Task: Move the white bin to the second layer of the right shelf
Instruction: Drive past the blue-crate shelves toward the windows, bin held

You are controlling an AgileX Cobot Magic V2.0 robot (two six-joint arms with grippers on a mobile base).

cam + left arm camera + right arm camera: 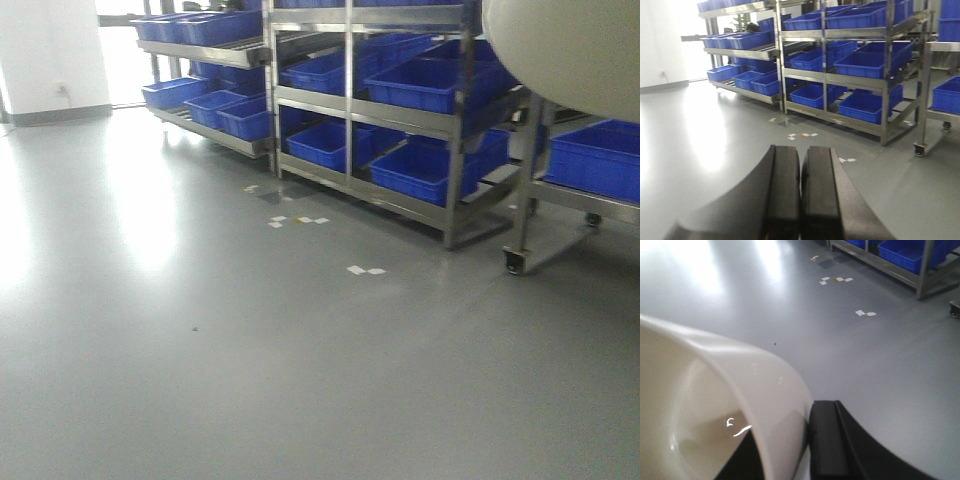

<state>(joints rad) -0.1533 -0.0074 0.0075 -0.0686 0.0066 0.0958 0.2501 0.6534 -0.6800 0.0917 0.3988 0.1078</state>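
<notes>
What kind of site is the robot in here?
Probably a warehouse or factory storage area: stainless steel racks with sloping shelves full of blue crates, a smooth grey floor with small tape markers, and one rack on a caster wheel.

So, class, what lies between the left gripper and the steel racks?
Left wrist view: only grey floor with a few small white markers lies between left gripper and racks.

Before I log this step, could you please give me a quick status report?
Left gripper shut, empty. Right gripper shut on white bin wall, bin off the floor. Only flat floor markers before the racks.
</notes>
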